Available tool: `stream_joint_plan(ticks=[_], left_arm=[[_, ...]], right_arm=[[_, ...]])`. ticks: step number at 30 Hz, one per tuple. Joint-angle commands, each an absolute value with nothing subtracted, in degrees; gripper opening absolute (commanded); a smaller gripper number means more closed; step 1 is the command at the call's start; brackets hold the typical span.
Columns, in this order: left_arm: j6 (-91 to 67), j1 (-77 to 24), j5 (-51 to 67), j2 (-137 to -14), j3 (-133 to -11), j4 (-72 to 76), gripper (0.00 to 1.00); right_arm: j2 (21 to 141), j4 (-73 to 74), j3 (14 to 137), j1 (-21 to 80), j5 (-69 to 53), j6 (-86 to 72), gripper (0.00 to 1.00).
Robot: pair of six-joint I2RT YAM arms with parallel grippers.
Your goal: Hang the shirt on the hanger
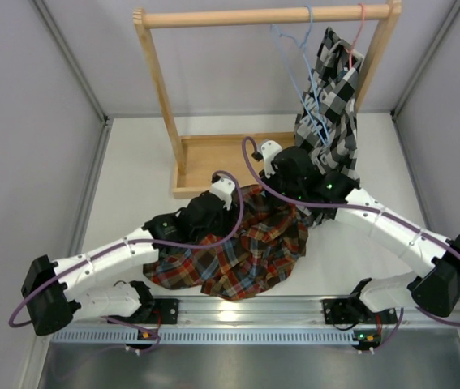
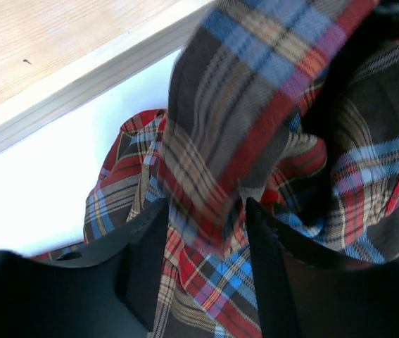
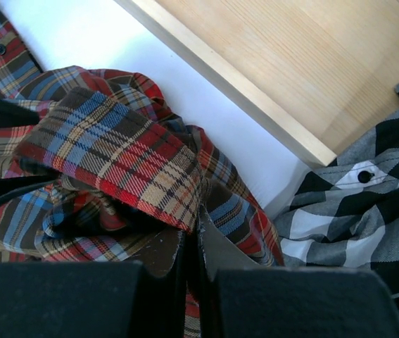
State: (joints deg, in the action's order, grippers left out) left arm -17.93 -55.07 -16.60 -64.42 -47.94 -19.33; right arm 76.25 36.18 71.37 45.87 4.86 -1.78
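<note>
Top external view: the shirt [image 1: 238,251] lies heaped on the surface [image 1: 132,178]; the hanger [image 1: 294,73] hangs bare from the rail [image 1: 230,16], threading not begun. Left gripper [image 2: 206,225] jaws half-wide astride a fold; right gripper [image 3: 193,236] jaws pinched on cloth.

shirt: soft red-orange-green-blue plaid shirt [image 1: 238,251], crumpled heap on white table [image 1: 132,178] | hanger: thin light-blue wire hanger [image 1: 308,20], hooked over wooden rail [image 1: 238,16]

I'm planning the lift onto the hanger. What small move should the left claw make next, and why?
Probably close the left claw: its fingers stand apart around a raised fold of the shirt, while the right claw is shut on another fold, so both would grip.
</note>
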Motion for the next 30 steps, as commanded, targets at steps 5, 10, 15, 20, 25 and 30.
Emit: stream_joint_plan(ticks=[5,10,15,20,25,30], left_arm=[[-17.93,-55.02,-18.8,-65.92,-48.6,-13.89,0.37],[-17.23,-54.93,-19.34,-66.01,-48.69,-13.18,0.19],[-19.33,-54.93,-16.18,-63.81,-50.52,-14.93,0.0],[-22.93,-54.93,-7.22,-62.05,-59.04,-25.8,0.0],[-25.22,-53.7,-6.77,-62.84,-64.68,-32.16,0.0],[-25.22,-49.93,-2.38,-63.37,-64.6,-33.92,0.0]], right_arm=[[73.56,35.77,73.3,44.65,0.44,-3.25,0.0],[72.69,35.77,73.21,44.3,-2.29,-3.34,0.0],[72.42,35.77,72.69,42.28,-2.46,-4.65,0.01],[69.09,34.11,71.46,41.66,-3.42,-5.8,0.39],[61.9,35.68,73.38,41.57,-3.52,-7.29,0.7],[57.14,39.81,80.31,41.57,2.69,-7.47,0.76]])
